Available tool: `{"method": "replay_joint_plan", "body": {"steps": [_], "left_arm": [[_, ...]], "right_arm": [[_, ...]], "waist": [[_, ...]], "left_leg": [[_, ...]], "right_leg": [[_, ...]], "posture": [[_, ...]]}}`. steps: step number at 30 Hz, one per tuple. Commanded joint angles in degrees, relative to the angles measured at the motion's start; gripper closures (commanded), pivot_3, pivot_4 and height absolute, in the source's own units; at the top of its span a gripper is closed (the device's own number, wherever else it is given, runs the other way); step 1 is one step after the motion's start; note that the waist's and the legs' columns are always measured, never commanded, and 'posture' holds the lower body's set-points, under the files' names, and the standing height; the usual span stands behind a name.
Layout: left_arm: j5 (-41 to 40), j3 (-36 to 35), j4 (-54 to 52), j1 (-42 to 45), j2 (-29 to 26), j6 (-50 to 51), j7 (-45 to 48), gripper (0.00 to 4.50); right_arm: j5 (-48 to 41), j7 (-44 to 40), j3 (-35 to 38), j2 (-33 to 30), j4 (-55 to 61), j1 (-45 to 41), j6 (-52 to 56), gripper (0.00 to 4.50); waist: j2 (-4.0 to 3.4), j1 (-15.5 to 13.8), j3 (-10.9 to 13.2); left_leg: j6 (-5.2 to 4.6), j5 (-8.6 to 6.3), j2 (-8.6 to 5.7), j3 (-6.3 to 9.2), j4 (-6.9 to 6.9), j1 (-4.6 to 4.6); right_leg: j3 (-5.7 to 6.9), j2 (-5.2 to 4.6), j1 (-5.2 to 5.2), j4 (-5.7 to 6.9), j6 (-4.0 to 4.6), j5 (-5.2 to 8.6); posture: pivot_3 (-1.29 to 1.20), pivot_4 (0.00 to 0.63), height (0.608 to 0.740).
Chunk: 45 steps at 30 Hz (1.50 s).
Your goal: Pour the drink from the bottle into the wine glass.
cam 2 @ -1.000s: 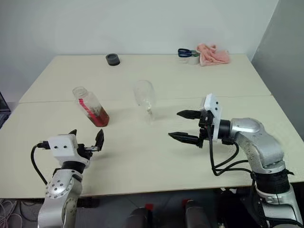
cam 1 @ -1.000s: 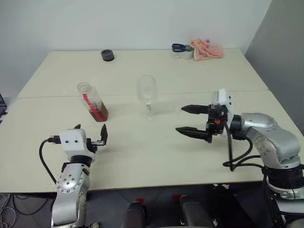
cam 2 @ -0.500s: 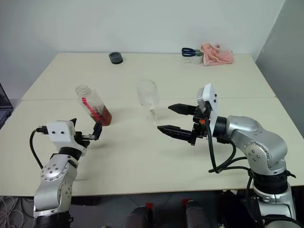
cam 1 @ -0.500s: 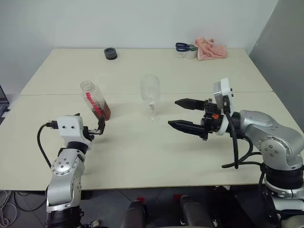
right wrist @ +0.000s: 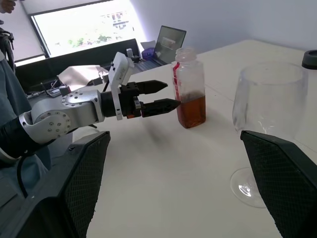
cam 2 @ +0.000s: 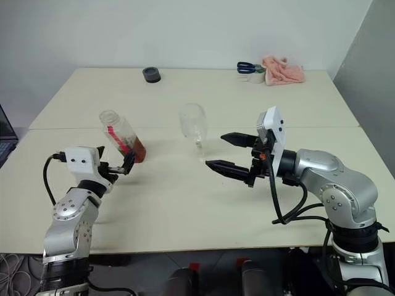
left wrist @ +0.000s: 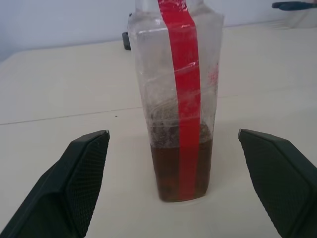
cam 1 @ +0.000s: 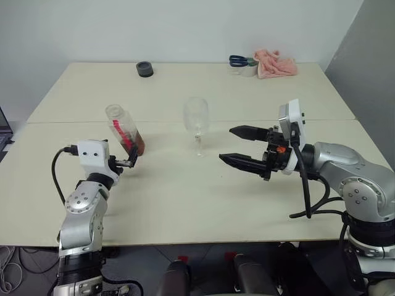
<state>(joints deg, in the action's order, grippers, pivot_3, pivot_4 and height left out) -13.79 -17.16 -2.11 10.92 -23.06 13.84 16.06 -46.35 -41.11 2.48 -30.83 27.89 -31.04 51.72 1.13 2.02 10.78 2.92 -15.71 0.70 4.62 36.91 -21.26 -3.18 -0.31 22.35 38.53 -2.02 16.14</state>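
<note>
The bottle (cam 1: 125, 131) stands uncapped on the cream table (cam 1: 185, 197), left of centre, with a red strip down its side. The reddish-brown drink (left wrist: 168, 168) fills only its bottom part. My left gripper (cam 1: 126, 161) is open and level, its fingertips just short of the bottle's base, which sits centred between them in the left wrist view. The empty wine glass (cam 1: 196, 120) stands upright mid-table. My right gripper (cam 1: 226, 144) is open, pointing left, with its tips a little right of the glass stem and nothing between them.
At the table's far edge lie a black tape roll (cam 1: 144, 69), scissors (cam 1: 237, 60) on a white roll, and a pink cloth (cam 1: 276, 63). A seam (cam 1: 74, 121) runs across the table behind the bottle. A laptop (right wrist: 171, 42) stands off to the left.
My left gripper has moved forward, up to the bottle's base, still open. The right gripper has moved a little up and left, toward the glass. The head views themselves have shifted.
</note>
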Motion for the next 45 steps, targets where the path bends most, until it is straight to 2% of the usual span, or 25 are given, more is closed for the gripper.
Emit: {"method": "replay_joint_plan", "body": {"steps": [1, 12, 17, 21, 26, 28, 32, 35, 40, 45], "left_arm": [[0.6, 0.1, 3.9, 2.7, -1.5, -3.6, 2.0, 0.0], [2.3, 2.4, 29.6, 17.5, -1.9, -16.8, 8.1, 0.0], [2.4, 2.7, 37.1, 21.4, -2.2, -21.6, 9.6, 0.0], [2.3, 2.6, 39.0, 22.0, -2.3, -24.0, 10.6, 0.92], [2.1, 2.5, 39.0, 21.7, -2.2, -24.7, 10.7, 2.52], [2.1, 2.4, 38.6, 21.4, -2.1, -24.7, 10.5, 2.86], [3.2, 2.8, 36.1, 20.9, -2.3, -23.9, 8.6, 2.87], [7.2, 5.7, 33.9, 24.1, -4.5, -22.3, 7.6, 2.87], [12.7, 10.6, 36.9, 33.5, -7.9, -23.9, 9.3, 2.87], [17.5, 15.8, 44.2, 45.3, -9.9, -28.0, 12.6, 2.87]], "right_arm": [[-1.7, 1.0, 1.2, -0.4, 2.3, -1.6, -0.4, 0.01], [-3.7, 4.8, 1.0, -0.1, 2.0, -4.6, 1.3, 0.01], [-3.4, 5.3, 1.0, -0.4, 2.3, -3.5, 0.5, 0.01], [-2.4, 4.8, 1.4, -0.9, 2.5, -1.0, -1.0, 0.0], [-1.5, 4.1, 1.2, -1.2, 3.1, 1.7, -3.1, 0.0], [-1.1, 3.9, 1.1, -1.5, 3.2, 2.4, -3.9, 0.0], [0.3, 5.0, 1.7, -1.1, 2.9, 3.3, -6.1, 0.0], [2.2, 7.5, 3.0, 0.6, 3.0, 3.7, -9.2, 0.0], [7.7, 9.6, 2.5, 2.8, 2.3, 3.6, -16.1, 0.0], [14.1, 8.7, -0.1, 4.1, -1.2, 3.6, -22.9, 0.0]], "waist": [[0.0, 0.0, 0.0], [0.02, -0.3, 0.0], [0.02, -0.2, 0.0], [0.02, -0.2, 0.0], [0.02, -0.2, 0.0], [0.02, -0.2, 0.0], [0.02, -0.2, 0.0], [0.02, -0.2, 0.0], [0.06, -0.4, 0.0], [0.06, -0.3, 0.0]], "left_leg": [[0.0, 0.0, 0.0, 0.0, 0.0, -0.02], [0.05, 0.03, -0.12, 0.33, 0.09, -0.79], [0.06, 0.04, -0.13, 0.35, 0.09, -1.15], [0.06, 0.04, -0.13, 0.39, 0.09, -1.22], [0.05, 0.05, -0.24, 0.38, 0.17, -1.25], [0.04, 0.05, -0.26, 0.39, 0.19, -1.24], [0.05, 0.06, -0.28, 0.41, 0.17, -1.23], [0.07, 0.07, -0.28, 0.44, 0.18, -1.24], [0.16, 0.13, -0.5, 0.68, 0.23, -1.34], [0.18, 0.17, -0.86, 0.75, 0.24, -1.37]], "right_leg": [[0.01, 0.0, 0.01, 0.0, 0.0, 0.0], [0.49, -0.19, 0.69, 0.2, 0.18, -0.12], [0.55, -0.25, 1.01, 0.26, 0.19, -0.12], [0.62, -0.42, 1.03, 0.24, 0.2, -0.12], [0.63, -0.67, 1.03, 0.31, 0.17, -0.12], [0.66, -0.67, 1.03, 0.32, 0.16, -0.12], [0.7, -0.63, 1.03, 0.33, 0.17, -0.12], [0.73, -0.6, 1.03, 0.34, 0.17, -0.12], [0.84, -0.56, 1.03, 0.4, 0.17, -0.13], [0.85, -0.79, 1.03, 0.43, 0.16, -0.13]], "posture": [[0.0, 0.15, 0.74], [0.0, 0.15, 0.74], [0.0, 0.15, 0.74], [0.0, 0.15, 0.74], [0.0, 0.15, 0.74], [0.0, 0.15, 0.74], [0.0, 0.15, 0.74], [0.0, 0.15, 0.74], [0.0, 0.15, 0.74], [0.0, 0.15, 0.74]]}}
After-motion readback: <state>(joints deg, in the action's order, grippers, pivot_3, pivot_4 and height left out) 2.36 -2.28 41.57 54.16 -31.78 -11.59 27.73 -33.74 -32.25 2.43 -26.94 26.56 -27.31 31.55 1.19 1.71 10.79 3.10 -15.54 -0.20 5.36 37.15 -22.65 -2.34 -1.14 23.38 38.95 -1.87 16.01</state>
